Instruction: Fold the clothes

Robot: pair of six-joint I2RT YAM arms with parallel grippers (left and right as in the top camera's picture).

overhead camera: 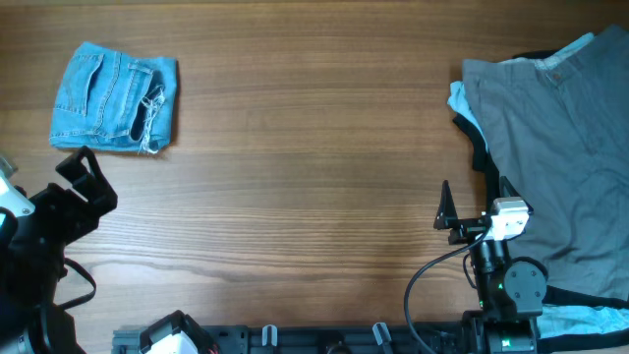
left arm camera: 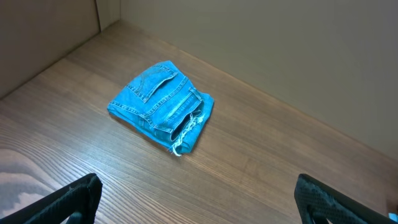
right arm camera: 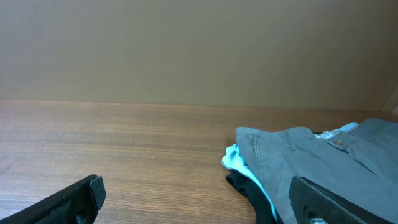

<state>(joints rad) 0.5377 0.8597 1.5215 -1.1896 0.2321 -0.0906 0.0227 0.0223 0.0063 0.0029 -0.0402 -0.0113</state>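
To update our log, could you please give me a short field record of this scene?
jeans: folded bundle, left side of table
grey garment: unfolded, right side, pale-blue cloth showing at its edge
left fingers: open, empty, short of jeans
right fingers: open, empty, beside grey garment
task status: jeans done, grey garment not yet folded

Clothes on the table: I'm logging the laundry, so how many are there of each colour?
Denim blue, folded jeans: 1
Grey garment: 1
Pale-blue cloth, mostly hidden: 1
Black cloth, edge only: 1
Total: 4
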